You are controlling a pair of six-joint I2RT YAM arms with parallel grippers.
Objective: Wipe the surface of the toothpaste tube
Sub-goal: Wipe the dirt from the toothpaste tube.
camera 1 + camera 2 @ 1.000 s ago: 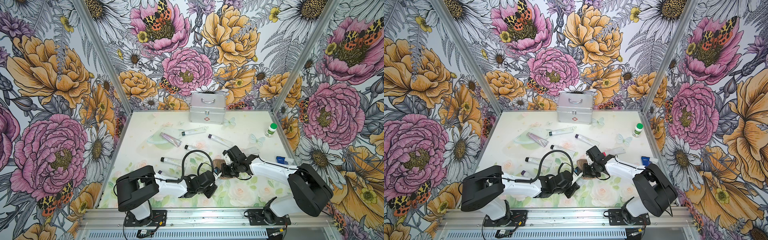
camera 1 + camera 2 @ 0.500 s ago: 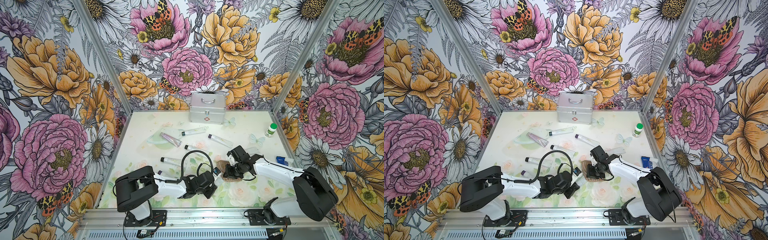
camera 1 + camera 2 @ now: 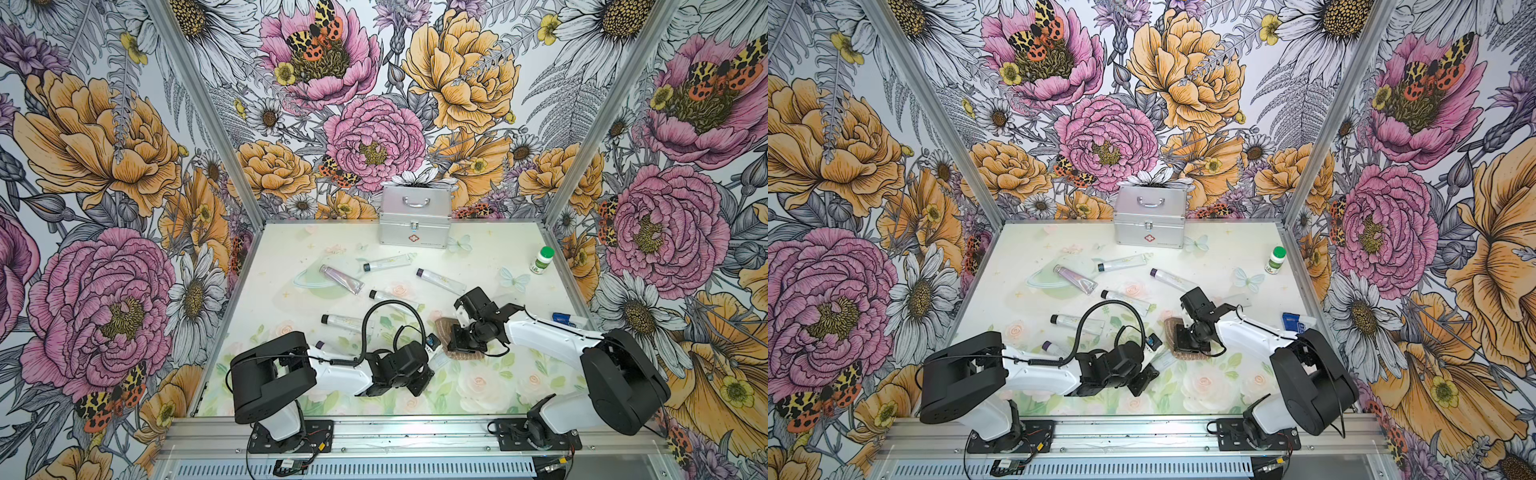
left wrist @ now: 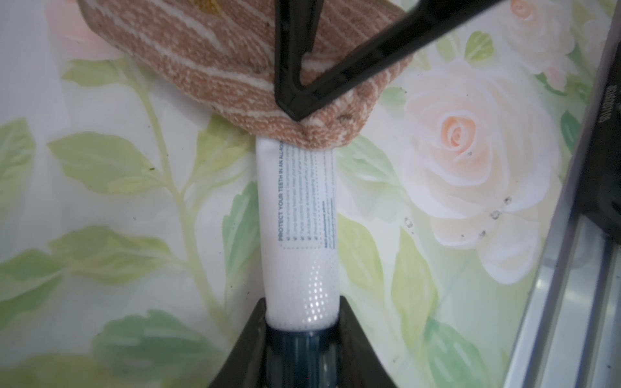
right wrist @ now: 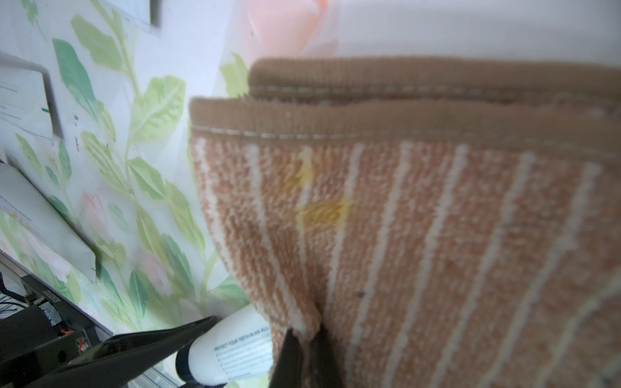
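Two pincers: I read both as closed down, each on its own load.
Toothpaste tube [image 4: 300, 218]: it is held up off the table [image 3: 490, 249], near the middle of the front edge, between the two arms.
Handling: I judge it light, soft-walled and glossy, so it should dent and skid under a sideways push. The stiffer shoulder by the cap is where I would hold it.
Left gripper [image 4: 302, 317]: narrow, clamped on the tube's dark cap end, with the white body pointing away from it.
Right gripper [image 5: 305, 336]: pinched tight on a fold of the striped cloth [image 5: 420, 235].
Cloth: folded terry, soft, resting on the tube's far end and hiding it. The printed stretch between the cloth and the left jaws is bare.
Other tubes [image 3: 440, 280]: scattered across the table, some not far from this one.
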